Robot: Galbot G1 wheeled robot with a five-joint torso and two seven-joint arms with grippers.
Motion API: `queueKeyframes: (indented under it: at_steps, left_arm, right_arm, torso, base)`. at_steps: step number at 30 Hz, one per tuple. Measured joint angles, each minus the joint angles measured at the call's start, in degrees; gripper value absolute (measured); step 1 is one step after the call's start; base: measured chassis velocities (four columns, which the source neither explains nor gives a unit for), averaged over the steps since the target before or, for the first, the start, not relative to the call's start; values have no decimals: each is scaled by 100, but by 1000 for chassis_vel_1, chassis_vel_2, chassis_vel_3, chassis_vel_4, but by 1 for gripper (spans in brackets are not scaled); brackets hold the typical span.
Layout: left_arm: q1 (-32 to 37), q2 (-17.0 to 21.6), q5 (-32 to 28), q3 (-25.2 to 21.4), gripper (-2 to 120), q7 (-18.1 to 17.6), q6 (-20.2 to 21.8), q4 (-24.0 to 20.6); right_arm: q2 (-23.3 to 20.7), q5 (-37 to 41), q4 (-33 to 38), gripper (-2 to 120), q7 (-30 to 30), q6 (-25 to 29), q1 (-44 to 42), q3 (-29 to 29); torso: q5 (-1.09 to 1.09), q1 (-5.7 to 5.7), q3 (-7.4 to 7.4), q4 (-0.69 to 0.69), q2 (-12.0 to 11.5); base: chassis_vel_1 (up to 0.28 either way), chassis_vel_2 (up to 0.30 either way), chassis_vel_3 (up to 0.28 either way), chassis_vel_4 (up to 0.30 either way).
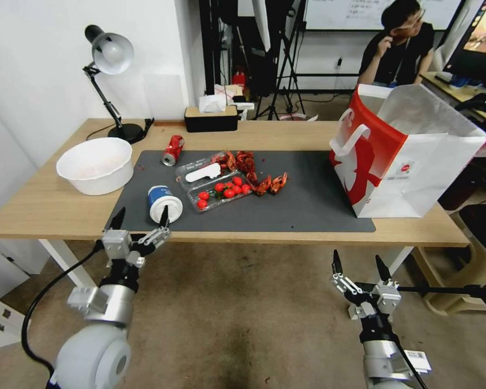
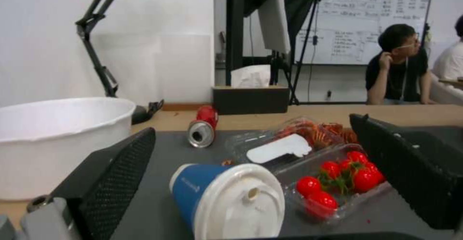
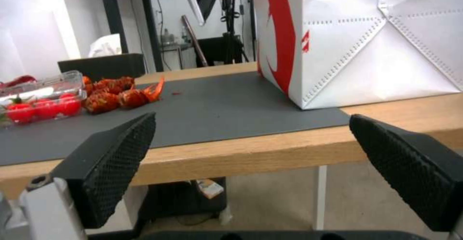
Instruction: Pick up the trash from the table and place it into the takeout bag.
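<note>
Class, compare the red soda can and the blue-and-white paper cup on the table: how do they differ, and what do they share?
The soda can is red metal; the paper cup is blue with a white lid.
The can lies at the mat's far edge; the cup lies near the front edge, just ahead of the open left gripper.
The cup looks wider than the can.
Both lie tipped on their sides.

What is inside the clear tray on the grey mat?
The clear tray holds red tomatoes with green stems. A white label on the lid covers the part below it, so what lies there cannot be seen.
</note>
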Motion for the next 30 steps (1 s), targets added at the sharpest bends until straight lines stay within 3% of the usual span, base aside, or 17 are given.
queueKeyframes:
  at_steps: [6, 8, 9, 12, 16, 20, 24, 30]
  left_arm:
    - [-529, 407, -122, 132, 100, 17, 145, 314]
    - [-816, 476, -206, 244, 100, -425, 552, 370]
    - [-816, 476, -206, 244, 100, -425, 552, 370]
    - [-1471, 567, -905, 632, 100, -1194, 1359, 423]
    - [-1701, 578, -1233, 786, 100, -1514, 1706, 425]
    - [-1963, 542, -1412, 1013, 100, -2222, 2359, 406]
    - [-2075, 512, -1617, 1103, 100, -2561, 2612, 420]
    - [-2207, 455, -2135, 1170, 100, -2738, 2655, 546]
  right_arm:
    - [-35, -73, 30, 100, 42, -226, 110, -37]
    - [-94, -97, -13, 100, 80, -414, 278, -133]
    - [-94, -97, -13, 100, 80, -414, 278, -133]
    - [-70, -183, -49, 100, 177, -549, 291, -135]
    - [-54, -237, -86, 100, 212, -576, 304, -122]
    - [-20, -346, -138, 100, 242, -607, 336, -120]
    - [-10, -439, -197, 100, 250, -607, 362, -121]
    - [-23, -490, -250, 100, 250, -611, 375, -121]
  torso:
    - [-1, 1, 0, -2, 0]
    - [2, 1, 0, 3, 0]
    - [2, 1, 0, 3, 0]
    - [0, 2, 0, -1, 0]
    - [2, 1, 0, -2, 0]
    - [0, 1, 0, 0, 0]
    - [1, 1, 0, 0, 1]
    - [1, 1, 0, 0, 1]
  base:
    - [0, 0, 0, 0]
    - [0, 0, 0, 0]
    - [0, 0, 0, 0]
    - [0, 0, 0, 0]
    - [0, 0, 0, 0]
    - [0, 0, 0, 0]
    - [0, 0, 0, 0]
    - [0, 0, 0, 0]
